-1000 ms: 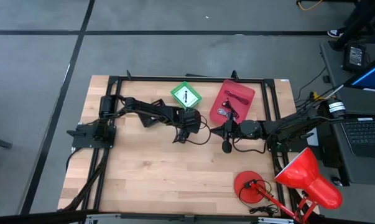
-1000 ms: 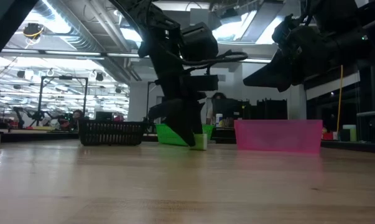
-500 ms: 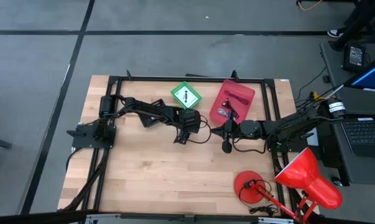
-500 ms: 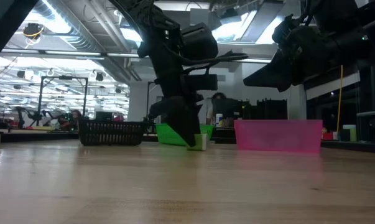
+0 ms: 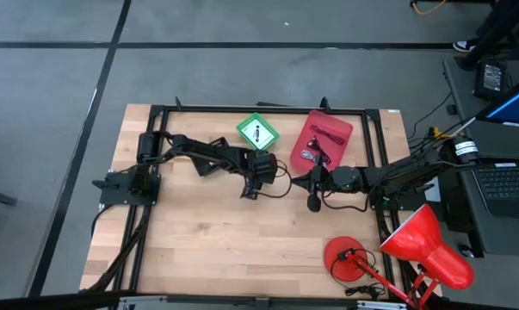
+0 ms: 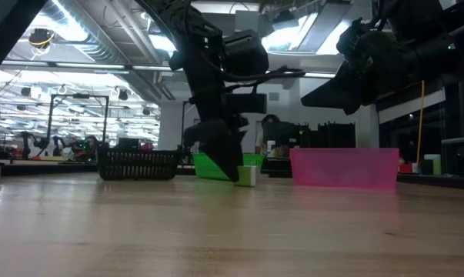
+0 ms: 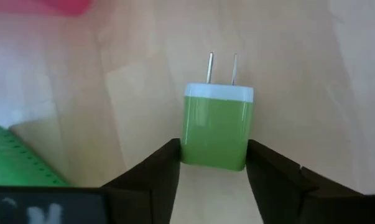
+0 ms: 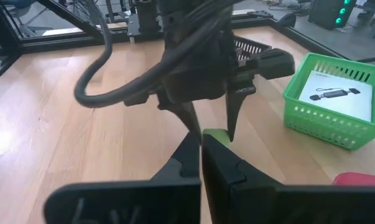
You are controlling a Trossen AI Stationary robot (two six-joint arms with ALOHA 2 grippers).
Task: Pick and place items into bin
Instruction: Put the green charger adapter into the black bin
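Wooden table [image 5: 207,250], your item one: green plug adapter [image 7: 216,130] lying just beside the green bin [image 5: 257,133], left gripper [image 7: 212,163] fingers narrowed since a second ago, now flanking it—grasp imminent; right gripper [image 5: 313,203] closed, nearby.

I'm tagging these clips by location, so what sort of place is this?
Likely a robotics lab or workshop: a light wooden table framed by black rails, open ceiling ducting with strip lights overhead, and a dark open laptop beside it.

Green basket [image 5: 257,133] and red bin [image 5: 322,138] crowd the table's [image 5: 199,232] far side; bare wood nearer.
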